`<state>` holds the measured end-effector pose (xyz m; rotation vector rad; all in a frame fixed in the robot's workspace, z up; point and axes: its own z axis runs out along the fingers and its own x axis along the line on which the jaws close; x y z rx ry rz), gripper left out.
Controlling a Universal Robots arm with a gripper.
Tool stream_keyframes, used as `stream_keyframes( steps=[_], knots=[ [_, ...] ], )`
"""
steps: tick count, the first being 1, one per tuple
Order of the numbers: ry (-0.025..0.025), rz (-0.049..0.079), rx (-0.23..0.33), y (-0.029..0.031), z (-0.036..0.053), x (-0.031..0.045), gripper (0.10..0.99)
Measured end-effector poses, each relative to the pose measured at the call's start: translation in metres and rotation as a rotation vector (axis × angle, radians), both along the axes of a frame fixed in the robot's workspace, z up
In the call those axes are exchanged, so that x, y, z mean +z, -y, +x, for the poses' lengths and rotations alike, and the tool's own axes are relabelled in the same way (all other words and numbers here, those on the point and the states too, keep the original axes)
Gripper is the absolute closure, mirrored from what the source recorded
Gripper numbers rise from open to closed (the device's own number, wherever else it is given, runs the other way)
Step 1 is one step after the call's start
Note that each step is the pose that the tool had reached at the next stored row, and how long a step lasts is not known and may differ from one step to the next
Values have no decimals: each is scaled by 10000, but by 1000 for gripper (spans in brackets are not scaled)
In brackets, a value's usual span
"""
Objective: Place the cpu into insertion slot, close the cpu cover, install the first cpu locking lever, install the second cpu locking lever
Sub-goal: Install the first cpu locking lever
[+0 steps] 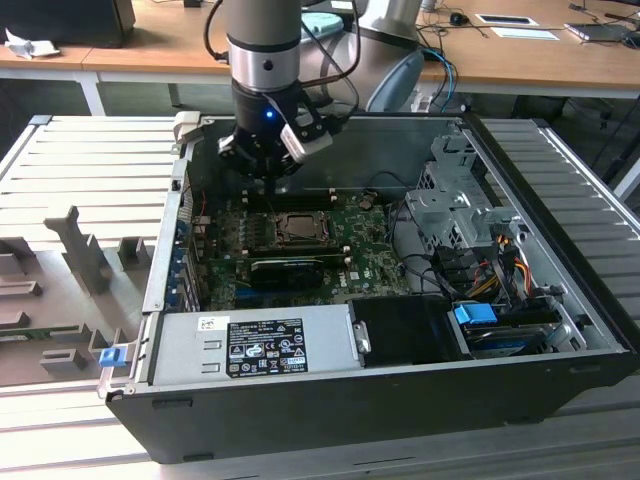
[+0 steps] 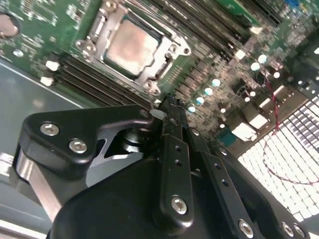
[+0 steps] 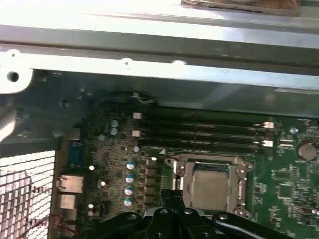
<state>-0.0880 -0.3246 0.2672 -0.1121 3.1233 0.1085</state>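
- Hand [image 2: 167, 102] is clenched on nothing, its fingers pressed together into one narrow tip. It hangs low inside the open case [image 1: 400, 405], over the memory slots [image 2: 99, 82] just beside the socket [image 1: 298, 228].
- The chip [image 2: 130, 46] lies flat in the socket, pale face up. The cover [image 2: 168, 50] looks folded down around it, so I judge the placing and closing done and a lever to be the work in hand.
- Thin metal levers [image 2: 164, 67] run along the cover's sides. I cannot tell whether either one is hooked under its catch.
- To do this well, I would use the closed tip as a pusher. It should meet the lever near its free end, not near the hinge, then press down and sideways so the lever slips under the catch.
- I keep the tip off the chip's face and out of the cover's window, since a slip there could scratch the metal or shift the cover.
- The memory slots and the small round parts on the green board [image 2: 45, 30] stand close by, so the approach should be straight down with little sideways play.
- Force should be steady. I judge the lever springy, and it could snap back if the tip rides off it.
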Motion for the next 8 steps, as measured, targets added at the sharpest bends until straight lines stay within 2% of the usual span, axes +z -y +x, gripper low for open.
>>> stream_keyframes(
  steps=[4, 5, 7, 8],
  knots=[
    [-2, 15, -1, -7, -112, -36, 980],
    [-1, 59, -3, -13, -142, -44, 980],
    [0, 242, -6, -24, -185, -60, 980],
    [0, 293, -10, -32, -192, -71, 980]
  ],
)
